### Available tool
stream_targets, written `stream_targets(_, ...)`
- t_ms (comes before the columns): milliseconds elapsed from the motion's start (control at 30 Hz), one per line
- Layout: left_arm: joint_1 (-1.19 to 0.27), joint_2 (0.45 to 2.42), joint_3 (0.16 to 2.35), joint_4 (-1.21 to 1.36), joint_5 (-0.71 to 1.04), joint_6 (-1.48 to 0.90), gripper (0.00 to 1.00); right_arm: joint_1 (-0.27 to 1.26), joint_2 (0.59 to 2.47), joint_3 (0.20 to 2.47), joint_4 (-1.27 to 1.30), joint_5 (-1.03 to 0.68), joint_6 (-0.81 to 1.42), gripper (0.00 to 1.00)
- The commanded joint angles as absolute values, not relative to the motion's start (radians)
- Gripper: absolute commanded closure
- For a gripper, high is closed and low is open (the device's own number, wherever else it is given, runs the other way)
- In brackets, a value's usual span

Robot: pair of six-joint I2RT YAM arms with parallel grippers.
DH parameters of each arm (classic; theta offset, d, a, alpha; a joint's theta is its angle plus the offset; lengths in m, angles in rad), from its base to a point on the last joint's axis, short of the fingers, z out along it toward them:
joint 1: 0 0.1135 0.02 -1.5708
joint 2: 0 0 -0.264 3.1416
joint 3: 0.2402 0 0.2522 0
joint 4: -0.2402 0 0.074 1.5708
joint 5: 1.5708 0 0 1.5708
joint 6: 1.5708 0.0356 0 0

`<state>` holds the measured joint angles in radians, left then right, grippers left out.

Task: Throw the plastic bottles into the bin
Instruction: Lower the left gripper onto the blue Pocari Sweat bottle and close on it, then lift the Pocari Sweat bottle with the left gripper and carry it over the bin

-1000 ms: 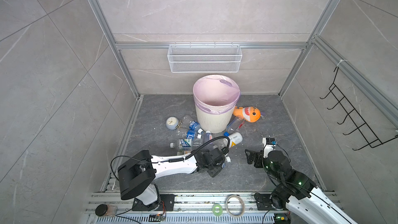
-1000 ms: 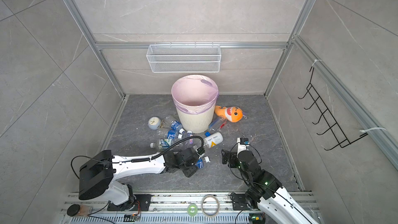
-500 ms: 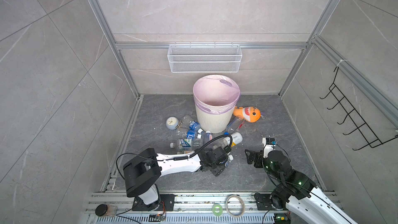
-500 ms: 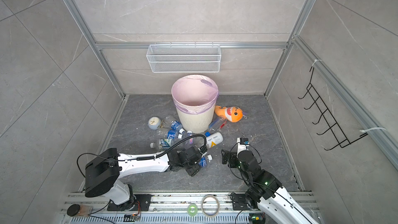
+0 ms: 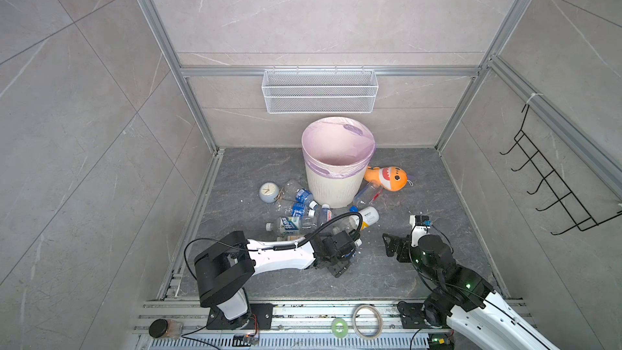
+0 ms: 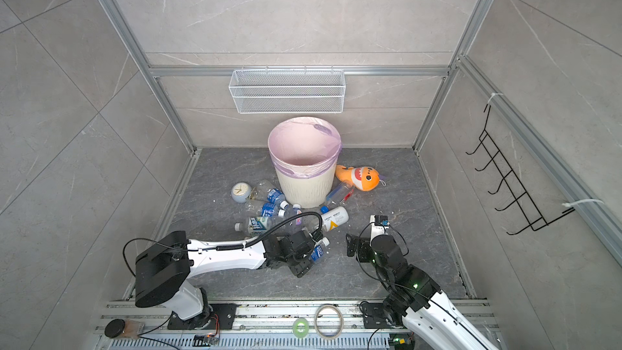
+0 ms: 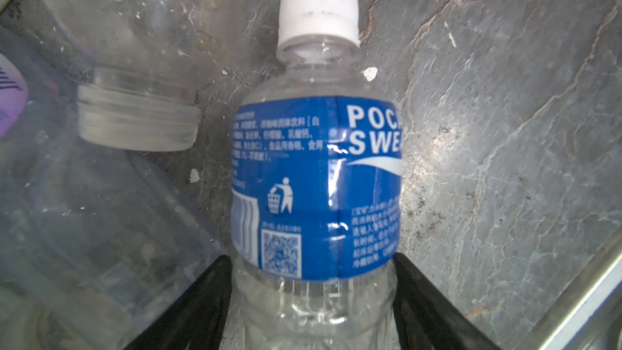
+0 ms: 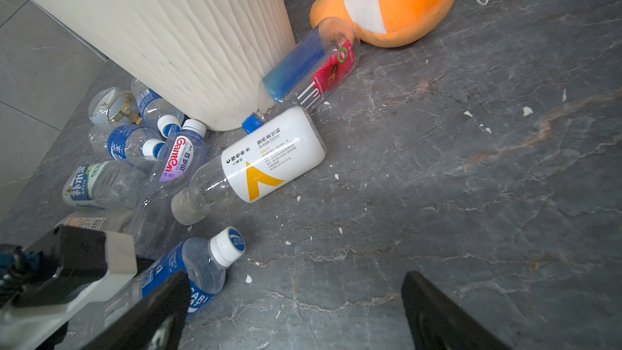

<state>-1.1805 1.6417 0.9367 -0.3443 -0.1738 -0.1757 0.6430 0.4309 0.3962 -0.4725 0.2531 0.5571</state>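
Note:
Several plastic bottles (image 5: 299, 210) lie on the dark floor in front of the cream ribbed bin (image 5: 331, 186) with its pink liner. One bottle with a blue label and a white cap (image 7: 316, 180) lies on the floor between my left gripper's (image 7: 311, 264) black fingers. They are closing on both of its sides. To its right my right gripper (image 8: 296, 284) (image 5: 390, 245) hangs open over bare floor, holding nothing. A white-labelled bottle (image 8: 269, 159) and a red-and-blue one (image 8: 313, 65) lie by the bin's foot (image 8: 185, 28).
An orange plush shark (image 5: 387, 178) lies right of the bin and a pale-blue clock (image 5: 268, 191) left of it. A white wire basket (image 5: 319, 95) hangs on the back wall, a black hook rack (image 5: 552, 193) on the right wall. Tape rolls (image 5: 367, 321) lie on the front rail.
My left arm has reached a little further right, and the blue-labelled bottle has shifted slightly with it. The right arm has not moved.

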Motion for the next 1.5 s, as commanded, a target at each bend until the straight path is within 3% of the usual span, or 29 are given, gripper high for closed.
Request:
stream_targets(0,-1.186,1.66,0.942,-0.348,-0.171,-0.18,0.27,0.647,0.433,0.384,-0.456,0.25,0.545,0.0)
stream_targets(200,-1.186,1.652,0.932,-0.337,-0.167,-0.186,0.3,0.647,0.427,0.384,-0.457,0.25,0.545,0.01)
stream_targets(333,-1.186,1.613,0.906,-0.305,-0.159,-0.192,0.38,0.647,0.427,0.383,-0.457,0.25,0.545,0.0)
stream_targets(567,-1.186,1.478,0.807,-0.199,-0.134,-0.189,0.4,0.648,0.422,0.381,-0.457,0.249,0.545,0.0)
stream_targets(1167,-1.185,0.896,0.53,-0.11,-0.403,-0.215,0.4,0.648,0.43,0.382,-0.454,0.244,0.543,0.0)
stream_targets(1467,-1.186,0.629,0.546,-0.193,-0.522,-0.193,0.41,0.648,0.429,0.383,-0.455,0.244,0.543,0.0)
